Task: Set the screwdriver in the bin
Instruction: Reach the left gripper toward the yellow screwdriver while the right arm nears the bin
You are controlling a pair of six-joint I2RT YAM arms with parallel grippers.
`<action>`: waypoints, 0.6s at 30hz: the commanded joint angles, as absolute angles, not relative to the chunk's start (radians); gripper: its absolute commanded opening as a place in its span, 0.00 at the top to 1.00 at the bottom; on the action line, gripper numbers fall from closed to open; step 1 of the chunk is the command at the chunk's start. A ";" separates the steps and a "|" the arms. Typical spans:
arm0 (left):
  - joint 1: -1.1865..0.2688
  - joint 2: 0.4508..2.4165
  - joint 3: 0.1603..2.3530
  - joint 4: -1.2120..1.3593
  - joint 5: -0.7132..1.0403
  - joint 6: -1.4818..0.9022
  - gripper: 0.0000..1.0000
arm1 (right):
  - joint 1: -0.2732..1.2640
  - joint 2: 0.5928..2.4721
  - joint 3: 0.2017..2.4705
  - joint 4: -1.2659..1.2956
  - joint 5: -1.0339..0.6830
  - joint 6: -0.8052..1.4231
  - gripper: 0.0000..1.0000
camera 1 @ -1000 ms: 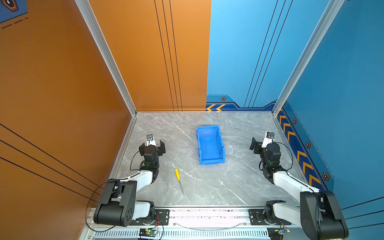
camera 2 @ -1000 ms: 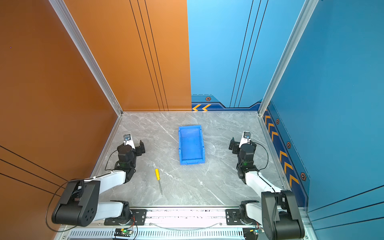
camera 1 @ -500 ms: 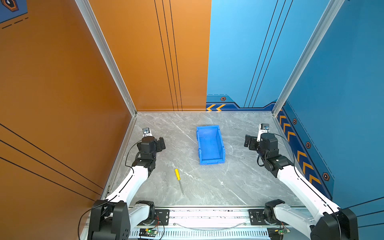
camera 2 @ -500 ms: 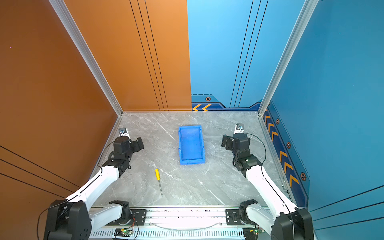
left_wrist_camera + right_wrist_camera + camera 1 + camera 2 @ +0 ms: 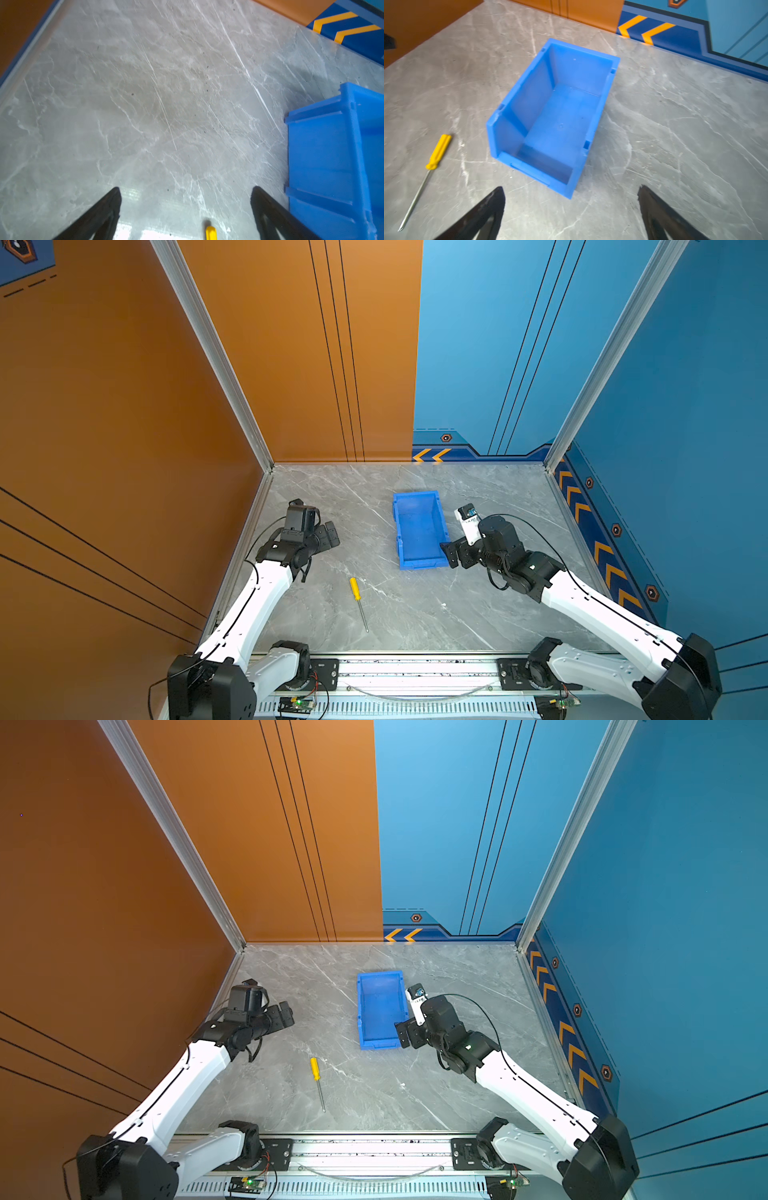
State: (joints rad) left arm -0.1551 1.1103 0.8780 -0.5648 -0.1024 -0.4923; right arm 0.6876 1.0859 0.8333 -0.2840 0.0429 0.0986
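The screwdriver (image 5: 358, 600) (image 5: 317, 1080), yellow handle and thin silver shaft, lies flat on the marble floor, nearer the front than the bin and left of it. The empty blue bin (image 5: 419, 526) (image 5: 380, 1006) stands mid-floor. My left gripper (image 5: 330, 535) (image 5: 283, 1016) hovers open, left of the bin and beyond the screwdriver. In the left wrist view only the handle's end (image 5: 211, 233) shows, below the left gripper (image 5: 185, 190). My right gripper (image 5: 454, 553) (image 5: 405, 1036) is open beside the bin's near right corner. The right wrist view shows the right gripper (image 5: 570, 186), the bin (image 5: 560, 116) and the screwdriver (image 5: 438, 151).
Orange wall panels (image 5: 124, 448) close the left side and blue panels (image 5: 685, 448) the right, with the back wall (image 5: 374, 364) behind. A metal rail (image 5: 415, 672) carrying both arm bases runs along the front edge.
Both arms have unfolded from near their bases. The left gripper has swung toward the middle; the right gripper has moved left to the bin's near corner. Screwdriver and bin have not moved.
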 commanded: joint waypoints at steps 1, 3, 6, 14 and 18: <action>-0.199 1.149 0.923 -0.730 -0.032 -0.566 0.02 | 0.775 1.065 0.880 -0.269 -0.054 0.050 0.00; -0.242 1.165 0.931 -0.748 -0.032 -0.587 0.02 | 0.841 1.056 0.881 -0.256 -0.075 0.036 0.00; -0.305 1.175 0.929 -0.747 -0.042 -0.630 0.02 | 0.918 1.029 0.867 -0.209 -0.075 0.046 0.00; -0.423 1.242 0.905 -0.735 -0.068 -0.712 0.00 | 1.048 1.028 0.897 -0.218 -0.025 0.038 0.00; -0.472 1.273 0.863 -0.697 -0.057 -0.746 0.00 | 1.073 1.079 0.934 -0.225 0.004 0.050 0.00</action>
